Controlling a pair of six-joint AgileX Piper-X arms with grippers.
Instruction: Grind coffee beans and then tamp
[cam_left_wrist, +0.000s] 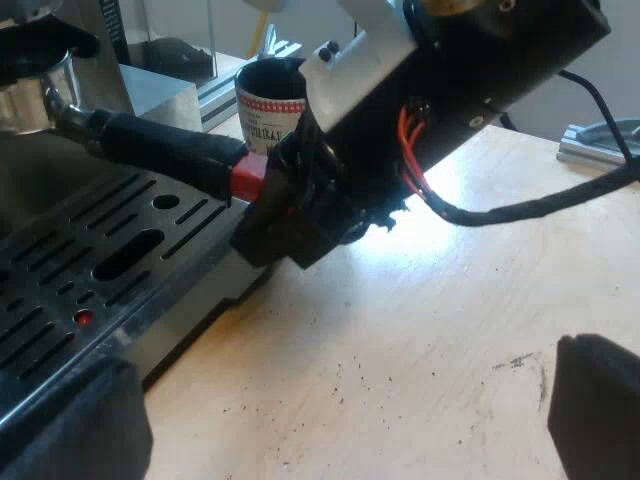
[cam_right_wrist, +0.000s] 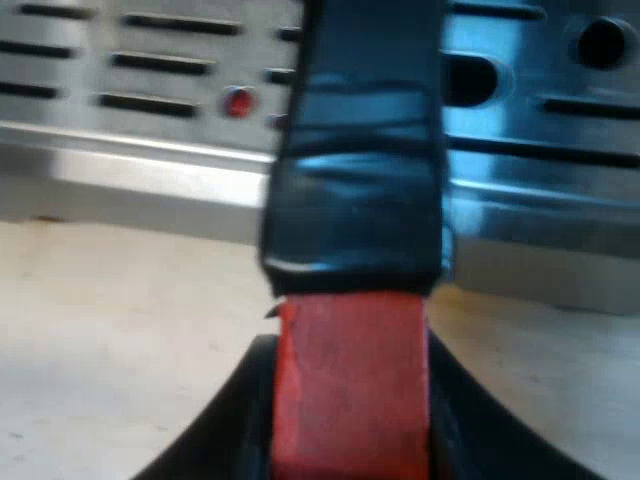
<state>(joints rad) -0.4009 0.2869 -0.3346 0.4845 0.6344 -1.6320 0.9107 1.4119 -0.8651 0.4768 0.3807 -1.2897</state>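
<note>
The holder (cam_left_wrist: 45, 95) sits at the front of the machine (cam_left_wrist: 40, 180), its handle (cam_left_wrist: 165, 150) jutting past the edge of the drip tray (cam_left_wrist: 130, 250). It is likely stiff, heavy metal, best held by the red end (cam_right_wrist: 350, 370). The right gripper (cam_right_wrist: 350, 450) clamps that end; the left gripper (cam_left_wrist: 335, 410) hangs open over the tabletop (cam_left_wrist: 420, 330).

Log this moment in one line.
right gripper: shut on handle | left gripper: open over table | holder: at machine front
</note>
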